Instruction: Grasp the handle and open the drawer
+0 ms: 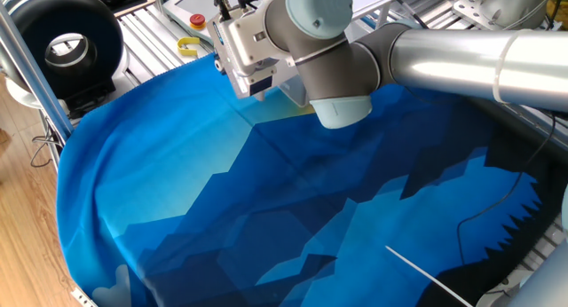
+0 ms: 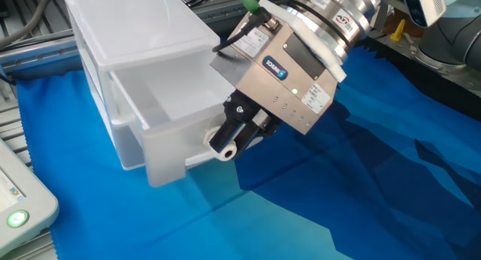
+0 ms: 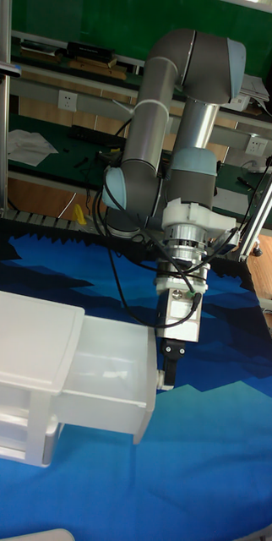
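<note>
The pale grey-white drawer sticks partly out of its boxy housing at the left of the blue cloth; its tray looks empty. My gripper holds the round white handle on the drawer's front face, with its black fingers closed together there. The handle is visible at their tips. From the tall fixed view, the drawer juts out to the right and the gripper reaches down to its front. In the one fixed view, my arm covers the drawer and only the gripper body shows.
A blue patterned cloth covers the table. A white pendant with a green light lies at the near left corner. Beyond the cloth are a pendant with a red button, a yellow piece and a black ring-shaped device.
</note>
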`<state>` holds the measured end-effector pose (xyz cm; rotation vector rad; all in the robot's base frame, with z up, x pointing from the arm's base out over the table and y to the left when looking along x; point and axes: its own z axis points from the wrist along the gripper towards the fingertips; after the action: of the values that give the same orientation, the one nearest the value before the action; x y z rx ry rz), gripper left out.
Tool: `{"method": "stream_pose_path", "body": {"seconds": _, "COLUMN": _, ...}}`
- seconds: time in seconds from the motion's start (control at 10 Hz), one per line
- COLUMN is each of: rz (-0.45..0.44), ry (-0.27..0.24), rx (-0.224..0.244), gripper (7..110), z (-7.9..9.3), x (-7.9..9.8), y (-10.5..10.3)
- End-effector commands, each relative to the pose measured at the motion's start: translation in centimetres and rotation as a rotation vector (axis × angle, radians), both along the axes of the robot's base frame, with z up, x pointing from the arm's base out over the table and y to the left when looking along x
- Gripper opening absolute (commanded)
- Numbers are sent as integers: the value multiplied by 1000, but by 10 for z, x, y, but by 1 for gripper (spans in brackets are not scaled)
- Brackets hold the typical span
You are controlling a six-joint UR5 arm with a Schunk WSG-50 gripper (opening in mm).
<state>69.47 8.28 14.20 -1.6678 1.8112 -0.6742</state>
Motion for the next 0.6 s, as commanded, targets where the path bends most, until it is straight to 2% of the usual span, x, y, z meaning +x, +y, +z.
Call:
{"method": "stream_pose_path", "body": {"seconds": 0.0, "rz": -11, "ry": 15, "rx": 16, "gripper": 7, "z": -2, "x": -4, "y": 1}}
{"method": "stream_pose_path", "body": {"seconds": 0.5, "rz": -26, "ry": 38, "rx": 32, "gripper": 7, "z": -5, "x": -14, "y": 6}}
